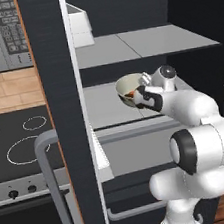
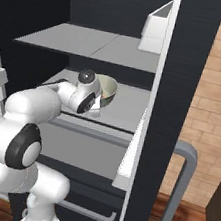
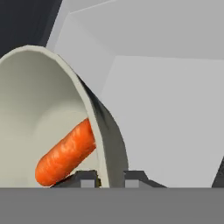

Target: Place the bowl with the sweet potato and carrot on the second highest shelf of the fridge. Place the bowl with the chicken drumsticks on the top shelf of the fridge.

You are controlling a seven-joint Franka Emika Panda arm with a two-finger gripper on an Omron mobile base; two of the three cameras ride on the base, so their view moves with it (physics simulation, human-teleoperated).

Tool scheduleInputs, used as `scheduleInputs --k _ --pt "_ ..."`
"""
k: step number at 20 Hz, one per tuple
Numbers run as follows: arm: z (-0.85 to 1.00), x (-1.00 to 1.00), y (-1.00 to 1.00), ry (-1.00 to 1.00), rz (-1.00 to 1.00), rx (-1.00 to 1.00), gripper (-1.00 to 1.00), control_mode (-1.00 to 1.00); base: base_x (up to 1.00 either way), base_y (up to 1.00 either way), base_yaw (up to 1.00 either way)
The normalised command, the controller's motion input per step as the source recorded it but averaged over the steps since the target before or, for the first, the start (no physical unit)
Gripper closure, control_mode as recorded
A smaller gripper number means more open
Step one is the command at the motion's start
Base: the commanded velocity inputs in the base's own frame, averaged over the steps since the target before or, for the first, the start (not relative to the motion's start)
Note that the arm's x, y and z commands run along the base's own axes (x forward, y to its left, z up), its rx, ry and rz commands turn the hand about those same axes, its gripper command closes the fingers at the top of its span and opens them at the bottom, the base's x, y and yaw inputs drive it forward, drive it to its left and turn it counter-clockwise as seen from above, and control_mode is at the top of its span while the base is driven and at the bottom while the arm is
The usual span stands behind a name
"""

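A cream bowl [image 1: 129, 86] [image 2: 107, 89] sits low over the second highest fridge shelf [image 1: 103, 107] [image 2: 125, 109], near its front edge. I cannot tell whether it touches the shelf. In the hand view the bowl [image 3: 39, 105] holds an orange carrot [image 3: 65, 154]; the sweet potato is hidden. My gripper [image 3: 110, 178] [image 1: 138, 96] is shut on the bowl's rim, one fingertip inside and one outside. The top shelf [image 1: 145, 43] [image 2: 87, 43] above is bare. The bowl with the chicken drumsticks is out of view.
A dark open fridge door stands to the side of the bowl. A white bin [image 1: 80, 25] [image 2: 157, 26] sits high on that door. A grey drawer [image 1: 139, 150] lies under the shelf. A stove top [image 1: 17, 142] is to the left.
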Motion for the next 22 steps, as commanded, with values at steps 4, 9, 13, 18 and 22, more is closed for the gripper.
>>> scheduleInputs --k 4,9,13,18,22 --pt "-0.06 0.35 -0.03 0.00 -0.01 0.00 -1.00 -1.00 0.00 0.00 0.00" --pt "0.13 -0.72 0.00 -0.10 0.00 0.00 -1.00 -1.00 0.00 0.00 0.00" --pt "0.35 -1.00 0.00 -0.28 0.00 0.00 -1.00 -1.00 0.00 0.00 0.00" --pt "0.82 -1.00 0.11 -0.20 -0.01 0.00 -1.00 -1.00 0.00 0.00 0.00" --pt "1.00 -1.00 0.23 -0.04 -0.05 0.00 -1.00 -1.00 0.00 0.00 0.00"
